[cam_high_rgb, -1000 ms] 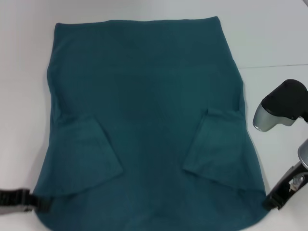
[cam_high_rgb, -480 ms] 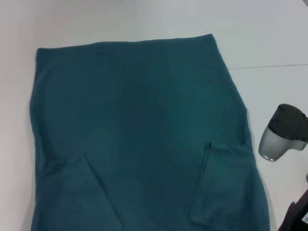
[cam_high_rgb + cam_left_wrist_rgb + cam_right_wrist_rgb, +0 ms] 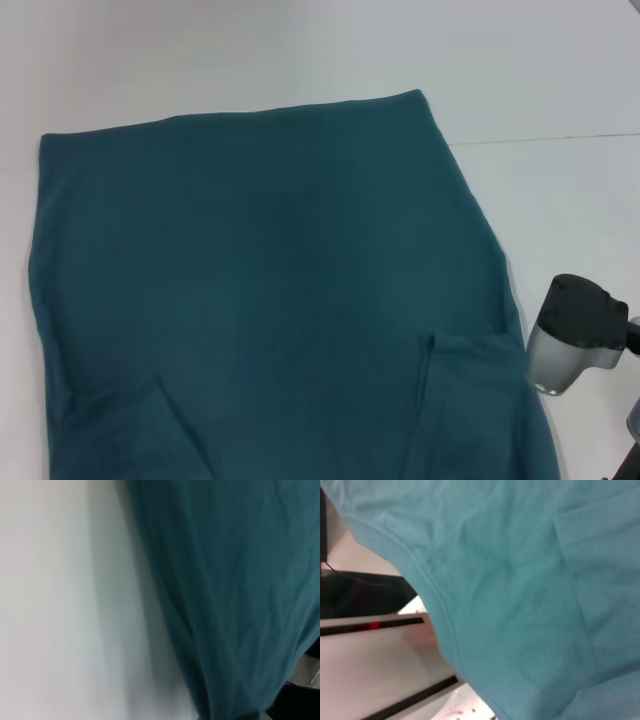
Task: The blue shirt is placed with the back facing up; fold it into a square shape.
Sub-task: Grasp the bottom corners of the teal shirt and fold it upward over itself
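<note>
The blue shirt (image 3: 270, 290) is lying spread on the white table (image 3: 300, 50), plain side up, its straight far edge running across the tabletop and its near part passing out of the head view. Both sleeves are lying folded inward over the body: the right sleeve (image 3: 465, 400) is showing as a flap near the right edge, the left sleeve (image 3: 130, 430) as a fainter fold near the left edge. A thin seam line in the table is running off to the right of the shirt.

Part of the right arm (image 3: 580, 335), a grey and black housing, is sitting just beside the shirt's right edge. The right gripper's fingers are not showing in any view, but they are holding cloth. The right wrist view is showing the shirt's stitched hem (image 3: 432, 610) close up.

The left gripper's fingertips are just visible at the bottom edge of the left wrist view, which is showing mostly shirt fabric (image 3: 235, 590) against the table.
</note>
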